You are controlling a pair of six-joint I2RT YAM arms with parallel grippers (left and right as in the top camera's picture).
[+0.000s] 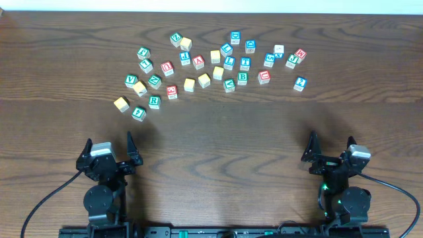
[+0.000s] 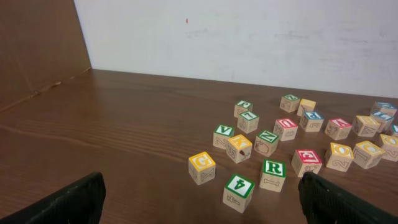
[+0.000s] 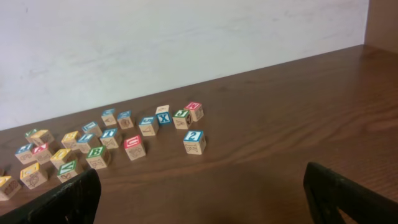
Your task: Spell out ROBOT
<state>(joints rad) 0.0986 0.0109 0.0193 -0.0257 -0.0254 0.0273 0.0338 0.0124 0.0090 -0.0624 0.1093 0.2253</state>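
Note:
Several wooden letter blocks lie scattered across the far half of the table. A green R block sits at the left front of the cluster, next to a green block marked 4. A green B block lies right of centre. A blue T block sits behind it. My left gripper is open and empty near the front left edge. My right gripper is open and empty near the front right edge. Both are well short of the blocks.
A yellow G block and a yellow K block lie at the cluster's left end. A blue block marked 2 stands apart at the right. A white wall runs behind the table's far edge.

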